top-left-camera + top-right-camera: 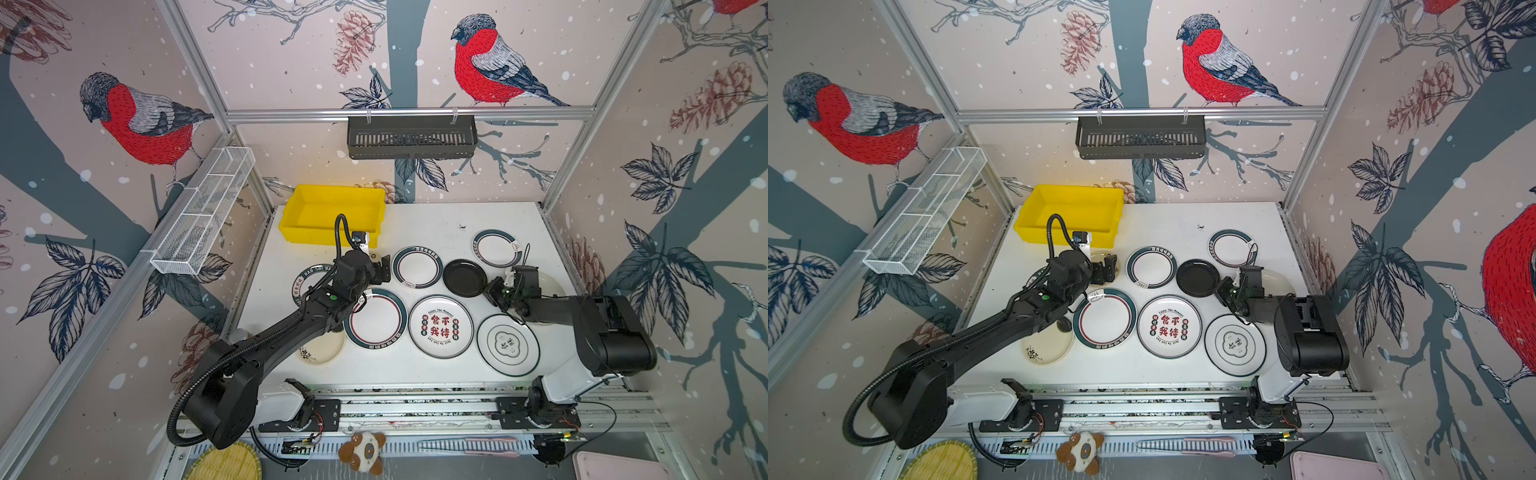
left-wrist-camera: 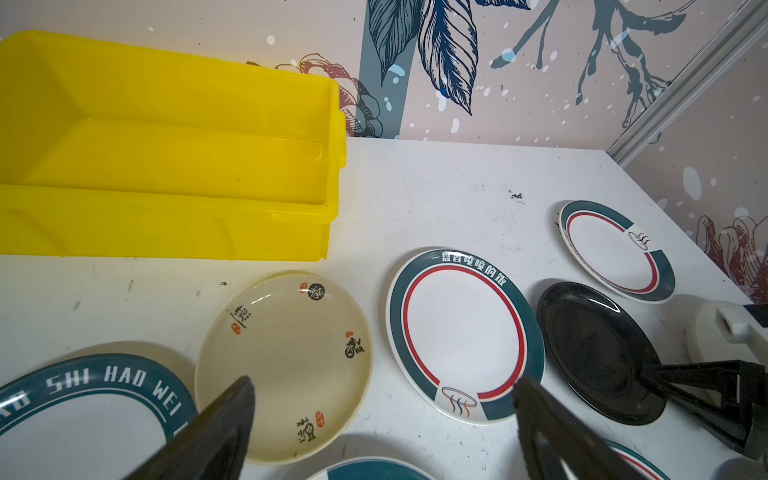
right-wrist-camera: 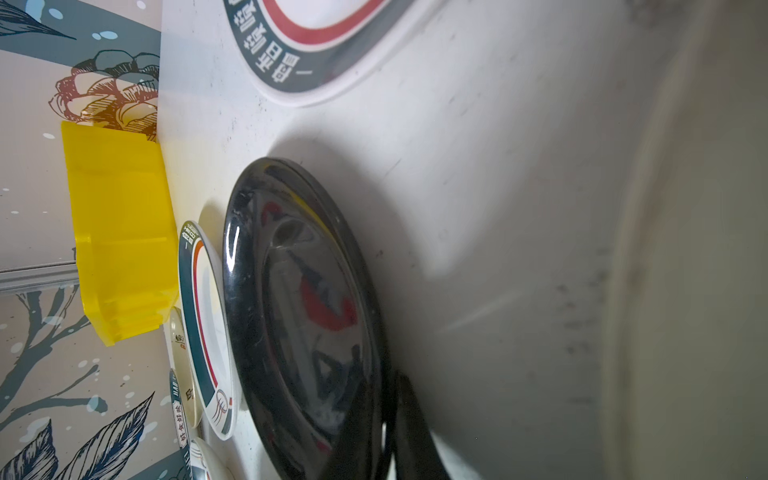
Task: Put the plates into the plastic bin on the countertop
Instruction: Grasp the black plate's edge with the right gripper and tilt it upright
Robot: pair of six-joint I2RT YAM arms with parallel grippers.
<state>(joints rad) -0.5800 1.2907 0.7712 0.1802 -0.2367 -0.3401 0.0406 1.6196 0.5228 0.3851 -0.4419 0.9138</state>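
In a top view the bin sits empty at the far corner, with the plates all lying on the countertop. Left wrist: left gripper spread wide over the cream plate edge. Right wrist: right gripper pinched narrow on the black plate rim, likely to lift it.

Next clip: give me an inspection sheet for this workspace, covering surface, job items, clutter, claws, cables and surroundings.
Surface: white countertop, a few dark specks.
Job's things: ten plates counted, all lying on the countertop; yellow bin at the back left, empty.
Clutter: woven disc, plush toy and pink tray on the front ledge, off the countertop.
Claws: left claw open over the cream plate beside the bin; right claw closed on the black plate at its rim.
Cables: corrugated hose loops up from the left arm; thin wire at the right wrist.
Surroundings: bird-print walls; black slotted basket and white wire basket hang on rails.
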